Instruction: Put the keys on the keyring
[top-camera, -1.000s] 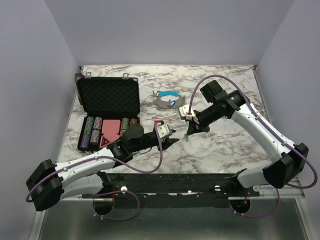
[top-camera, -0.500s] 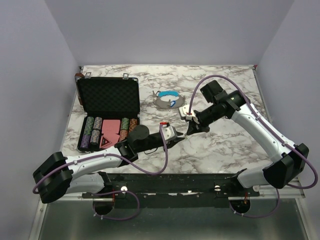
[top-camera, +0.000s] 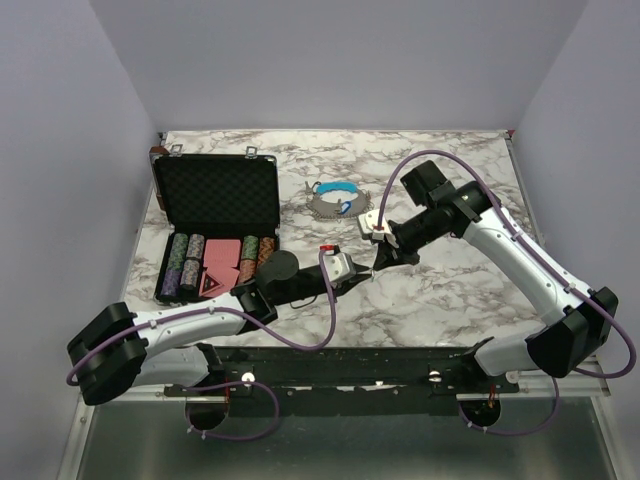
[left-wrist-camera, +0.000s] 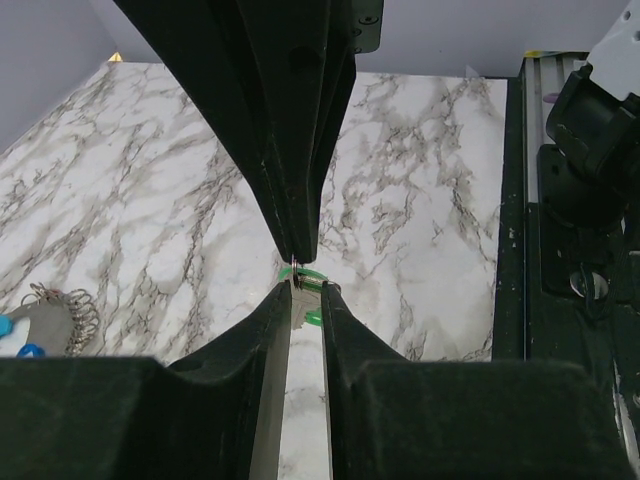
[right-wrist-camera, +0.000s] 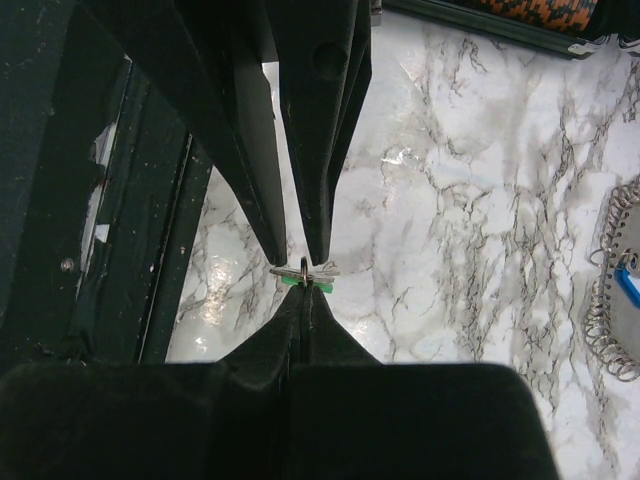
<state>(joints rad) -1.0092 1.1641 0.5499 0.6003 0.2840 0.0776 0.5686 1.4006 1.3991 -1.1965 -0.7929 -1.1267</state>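
Note:
A small key with a green head hangs well above the marble near the table's middle. My right gripper is shut on the little metal ring at the key's head. My left gripper meets it tip to tip from the left. Its jaws are narrow, with the gap between the two fingers still empty. The keyring, a grey loop with a blue segment, lies on the table behind both grippers with nothing touching it.
An open black foam-lined case sits at the back left, with rows of poker chips in its lower half. The black mounting rail runs along the near edge.
My left gripper has moved right to the key hanging from the right gripper, and its jaws have narrowed but hold nothing yet. The right arm has stayed still.

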